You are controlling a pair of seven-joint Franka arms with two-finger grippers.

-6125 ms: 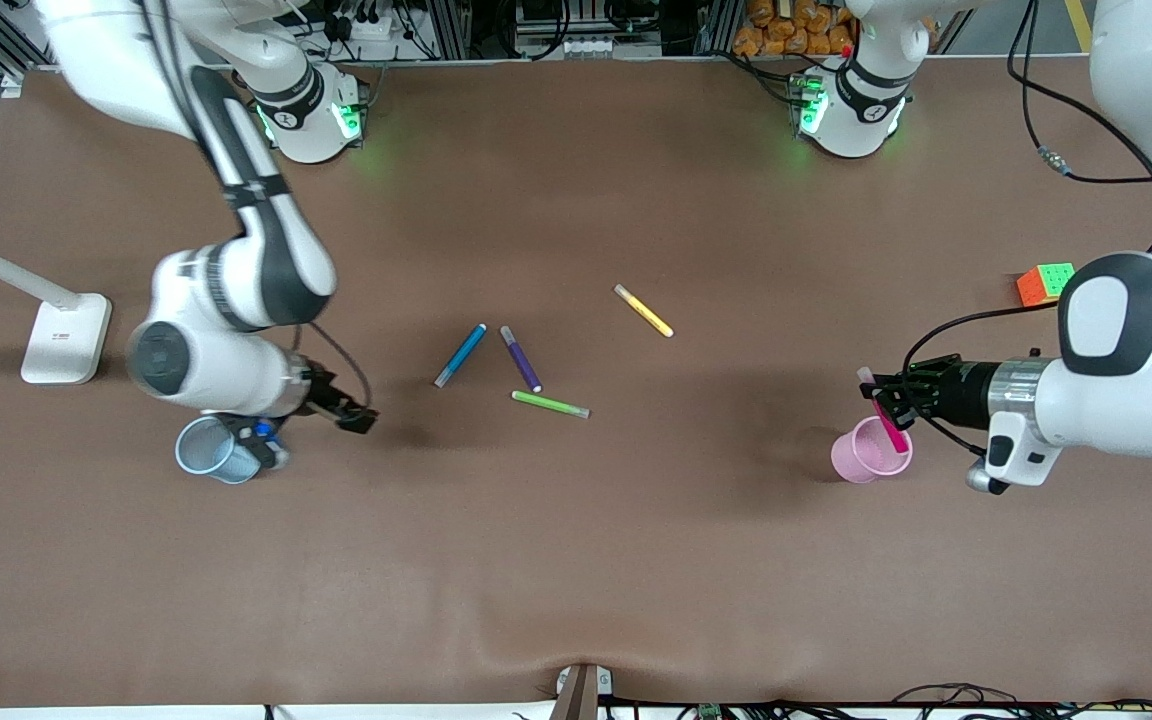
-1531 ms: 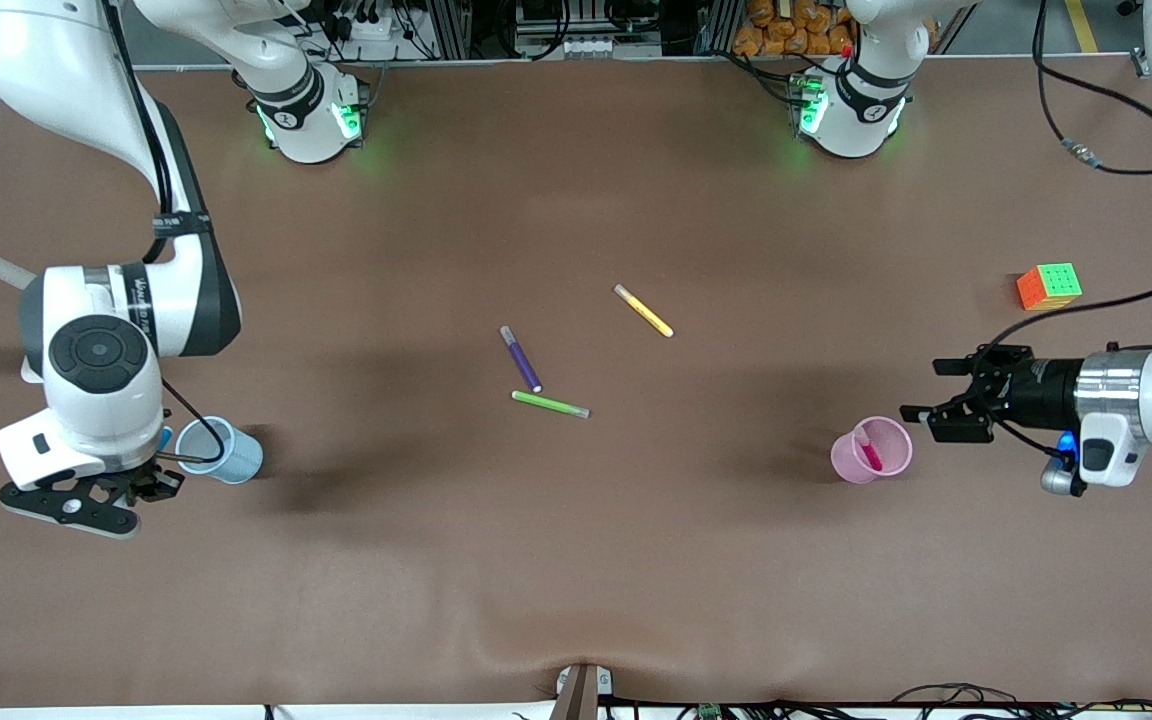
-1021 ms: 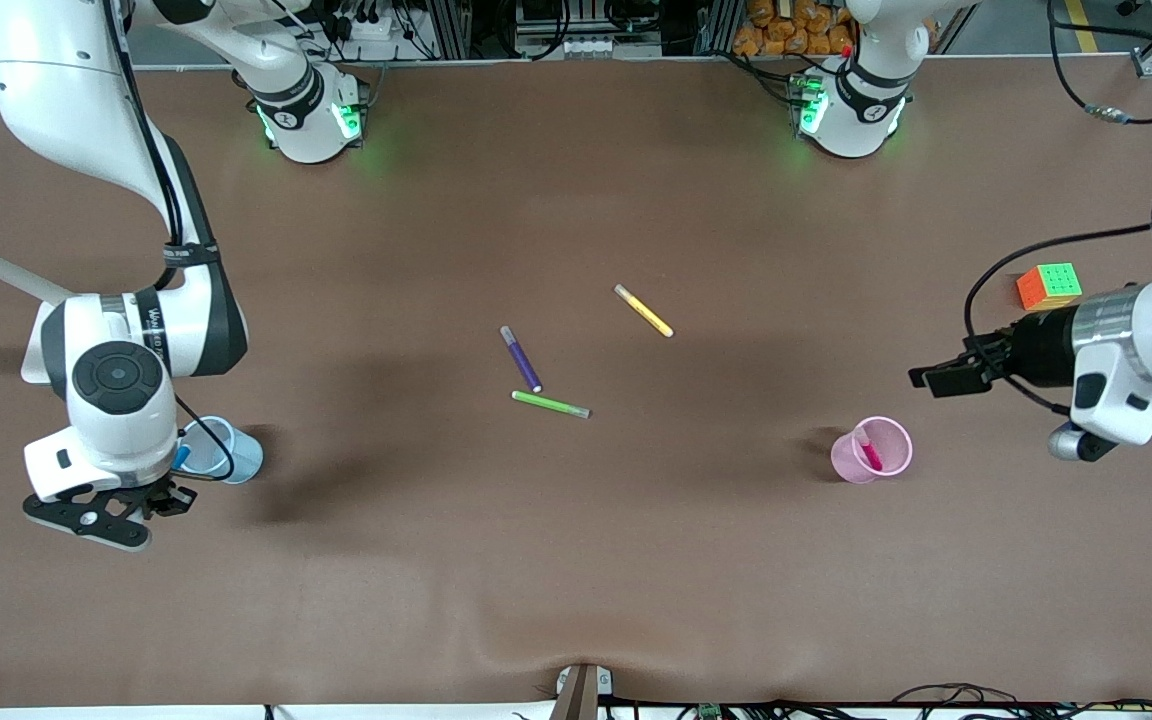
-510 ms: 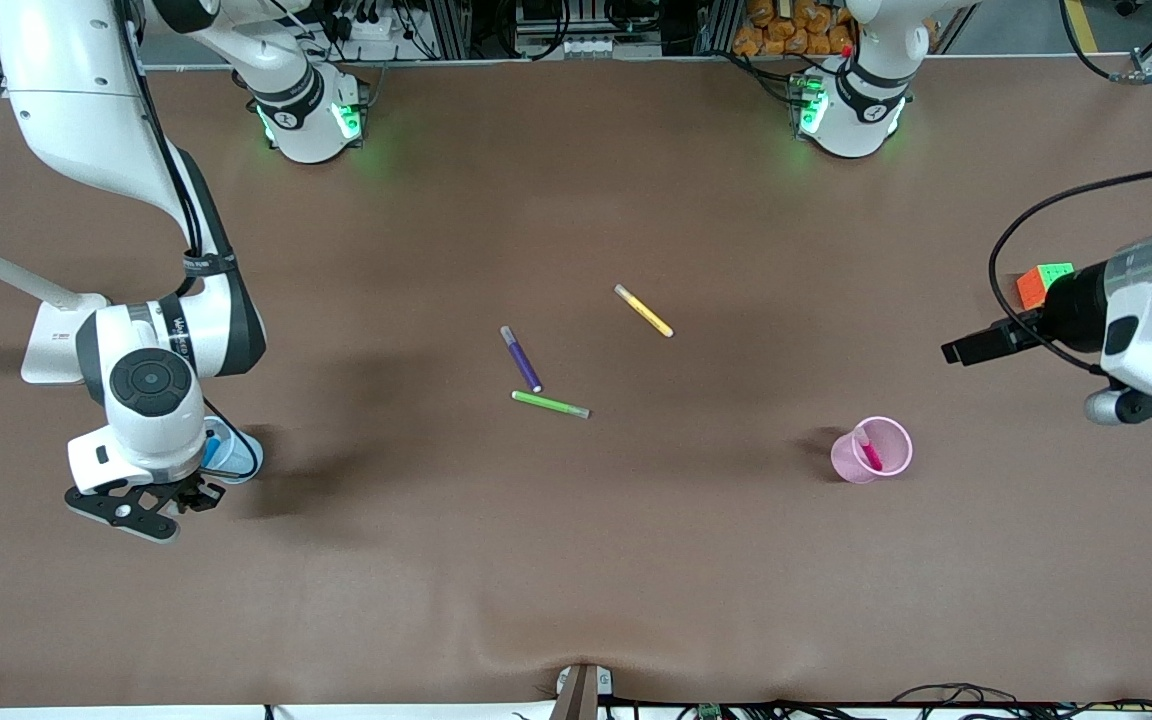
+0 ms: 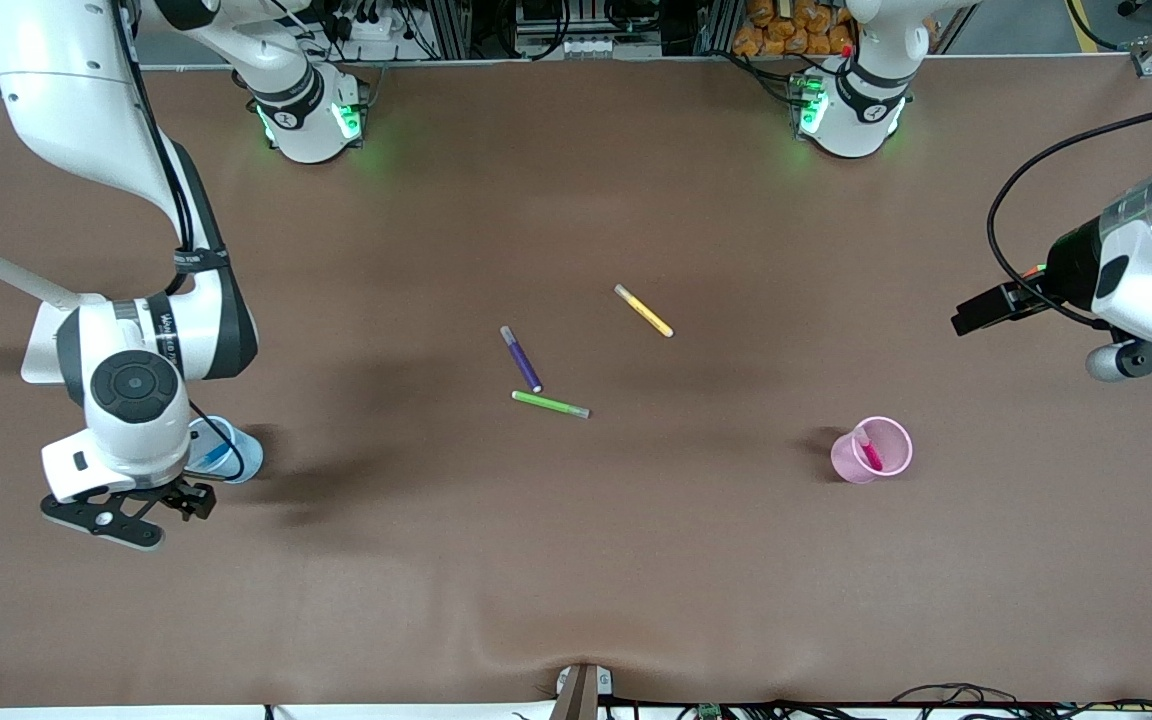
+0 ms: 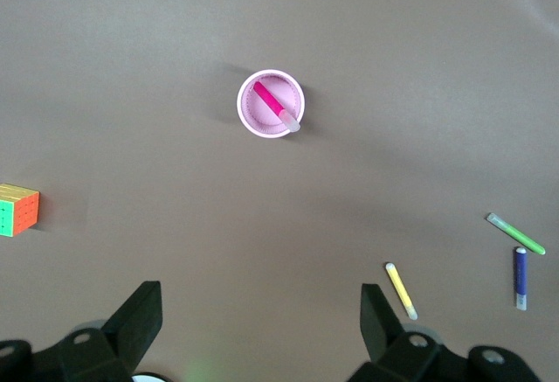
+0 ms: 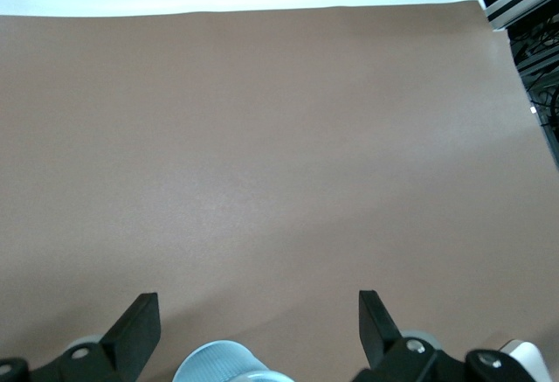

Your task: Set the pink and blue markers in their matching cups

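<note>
The pink cup (image 5: 871, 450) stands upright toward the left arm's end of the table with the pink marker (image 5: 868, 452) leaning inside it; the left wrist view shows the cup (image 6: 271, 125) and the marker (image 6: 273, 106) from above. My left gripper (image 5: 981, 312) is open and empty, high over bare table beside the cup. The blue cup (image 5: 236, 455) stands toward the right arm's end, partly hidden by the right arm, with the blue marker (image 5: 206, 457) in it. My right gripper (image 5: 186, 497) is open and empty just beside the blue cup (image 7: 223, 363).
A purple pen (image 5: 521, 358), a lime green pen (image 5: 550, 404) and a yellow pen (image 5: 644, 311) lie mid-table. A colour cube (image 6: 19, 210) sits near the left arm. A white stand base (image 5: 41, 345) is beside the right arm.
The pink marker was released into the pink cup and the blue marker went from the table into the blue cup. The left gripper has risen away from the pink cup; the right shifted a good way.
</note>
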